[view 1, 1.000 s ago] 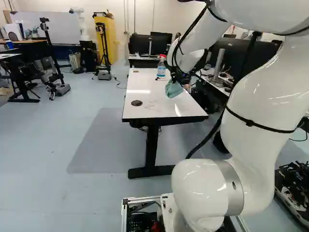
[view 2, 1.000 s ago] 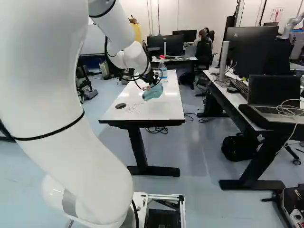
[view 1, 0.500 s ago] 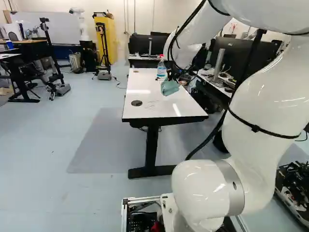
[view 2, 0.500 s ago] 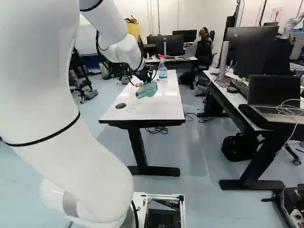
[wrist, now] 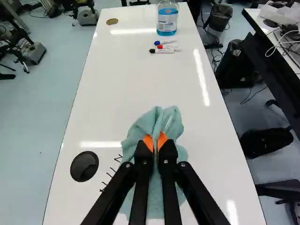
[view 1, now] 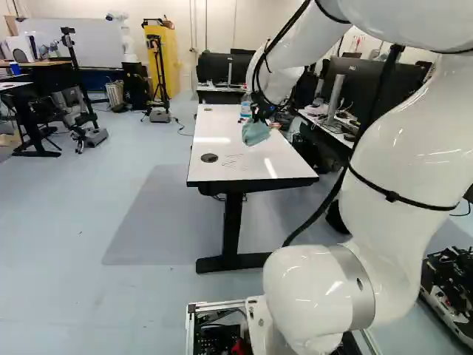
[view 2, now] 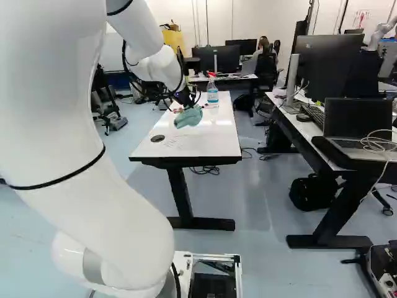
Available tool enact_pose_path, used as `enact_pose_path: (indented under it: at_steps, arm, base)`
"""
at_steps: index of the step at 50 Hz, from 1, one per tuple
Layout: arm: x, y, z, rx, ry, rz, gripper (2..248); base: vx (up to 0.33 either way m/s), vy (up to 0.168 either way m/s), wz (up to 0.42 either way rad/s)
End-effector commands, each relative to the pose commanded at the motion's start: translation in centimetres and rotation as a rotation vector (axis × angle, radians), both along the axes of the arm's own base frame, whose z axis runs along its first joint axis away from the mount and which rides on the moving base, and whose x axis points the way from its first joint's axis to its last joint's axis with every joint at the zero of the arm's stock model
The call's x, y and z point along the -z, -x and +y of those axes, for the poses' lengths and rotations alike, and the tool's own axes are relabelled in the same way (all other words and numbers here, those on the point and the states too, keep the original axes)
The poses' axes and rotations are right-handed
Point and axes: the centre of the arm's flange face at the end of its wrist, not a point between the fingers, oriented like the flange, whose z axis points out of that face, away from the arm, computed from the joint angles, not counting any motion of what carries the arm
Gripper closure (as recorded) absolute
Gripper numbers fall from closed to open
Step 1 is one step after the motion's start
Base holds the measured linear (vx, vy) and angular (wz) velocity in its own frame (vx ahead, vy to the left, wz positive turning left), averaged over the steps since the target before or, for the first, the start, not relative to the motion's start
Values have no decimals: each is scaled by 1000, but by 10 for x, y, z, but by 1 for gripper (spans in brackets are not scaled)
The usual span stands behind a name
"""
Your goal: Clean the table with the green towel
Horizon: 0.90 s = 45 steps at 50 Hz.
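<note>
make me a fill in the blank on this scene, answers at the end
The gripper pinches the towel between pads coloured ____. The spray bottle holds liquid coloured ____. Of the marker caps near the bottle, one is blue, one black and one ____. The table has a top coloured ____.

Missing words: orange; blue; red; white

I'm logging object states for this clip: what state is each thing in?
Gripper: shut on the towel.
Towel: bunched, hanging down; table contact unclear.
Table: marked near the dark round hole.
Marks: not wiped off.
Bottle: upright, blue liquid inside.
Markers: lying down.
Laptop: open.
</note>
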Motion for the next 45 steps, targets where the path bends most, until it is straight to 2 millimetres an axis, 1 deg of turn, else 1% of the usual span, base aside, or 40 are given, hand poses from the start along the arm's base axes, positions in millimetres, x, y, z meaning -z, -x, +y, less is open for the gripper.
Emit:
enact_pose_path:
  at_steps: [24,45]
  arm:
    - [0,-1,23,-43,1,-16,220]
    - [18,-2,34,-64,2,-39,220]
  base:
    - [0,0,0]
    - [0,0,0]
